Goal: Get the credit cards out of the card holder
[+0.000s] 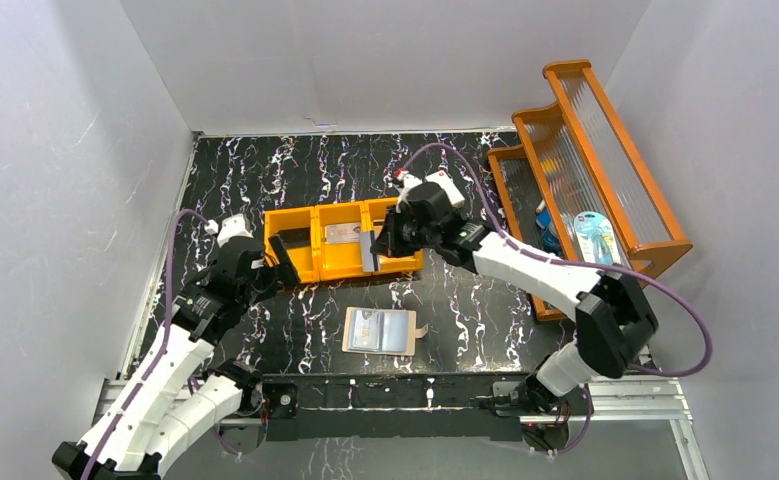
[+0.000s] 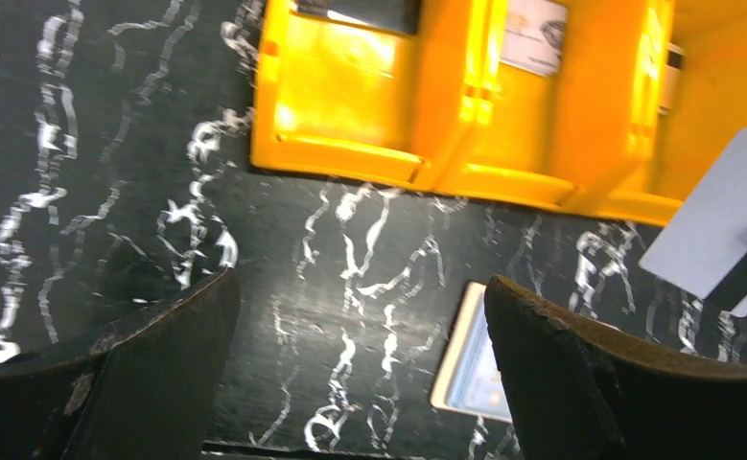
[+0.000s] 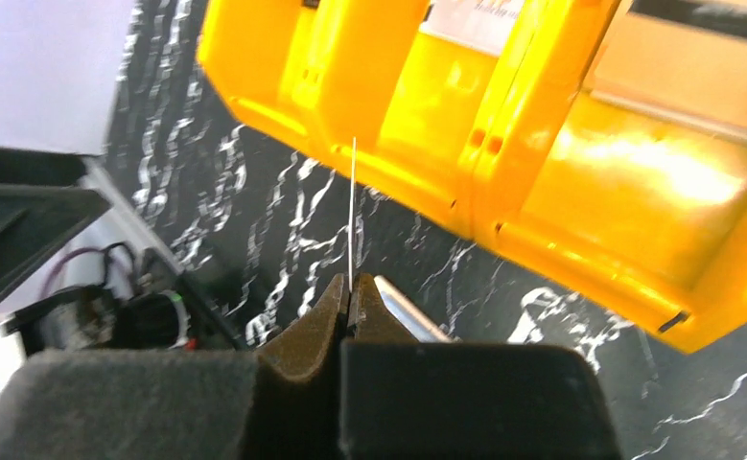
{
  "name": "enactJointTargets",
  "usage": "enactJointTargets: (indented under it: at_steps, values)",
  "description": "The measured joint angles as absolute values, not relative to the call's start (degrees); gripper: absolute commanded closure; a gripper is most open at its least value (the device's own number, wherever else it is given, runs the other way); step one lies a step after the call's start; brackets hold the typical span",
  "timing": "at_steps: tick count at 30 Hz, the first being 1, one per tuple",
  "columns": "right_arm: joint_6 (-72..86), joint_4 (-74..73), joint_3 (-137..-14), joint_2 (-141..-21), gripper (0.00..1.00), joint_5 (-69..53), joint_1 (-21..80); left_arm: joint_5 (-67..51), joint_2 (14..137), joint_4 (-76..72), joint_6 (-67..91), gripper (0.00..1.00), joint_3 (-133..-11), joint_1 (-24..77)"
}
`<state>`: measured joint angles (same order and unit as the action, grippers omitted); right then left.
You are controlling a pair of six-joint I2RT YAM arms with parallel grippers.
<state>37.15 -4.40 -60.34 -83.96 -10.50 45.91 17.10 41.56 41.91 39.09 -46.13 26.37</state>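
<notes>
We pinch a thin silver-grey credit card (image 1: 368, 250) by its upper edge in the right claw (image 3: 352, 297), whose jaws are closed tight on it. The card stands upright, and the wrist camera sees it only as a fine white line. It hangs above the near wall of the orange plastic three-compartment bin (image 1: 330, 268), toward the bin's right end. We judge that this lets the card be lowered into a compartment. A black card (image 1: 290, 243) already lies in the left compartment and a pale silver card (image 1: 343, 233) in the middle one. We cannot tell what the right one holds.

The peach-pink bifold card holder (image 1: 380, 330) lies open and flat on the black marbled surface (image 1: 265, 170). It sits between the bin and the near edge, about midway along that edge, with its pale blue-grey pockets facing up. Neither claw touches it, and we cannot tell whether a card is left inside.

The right arm rises from the near right corner with its elbow lifted. Its forearm stretches diagonally toward the middle of the surface, and the wrist tips down at the bin.

The left arm climbs from the near left corner and bends its wrist toward the bin's left end. The left claw (image 1: 287, 265) is spread wide and empty, well above the surface just beside the bin.
</notes>
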Motion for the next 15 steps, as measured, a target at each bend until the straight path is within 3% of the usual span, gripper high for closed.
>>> enactJointTargets:
  at_steps: [8,15]
  values:
    - [23.22,-12.08,-75.57,-94.61,1.0,1.93,50.61,27.11,41.45,41.78,35.18,0.02,-45.45,26.37]
    - [6.33,-9.91,-80.38,-100.53,1.0,8.95,54.94,30.98,39.4,41.63,32.93,0.02,-45.45,26.37]
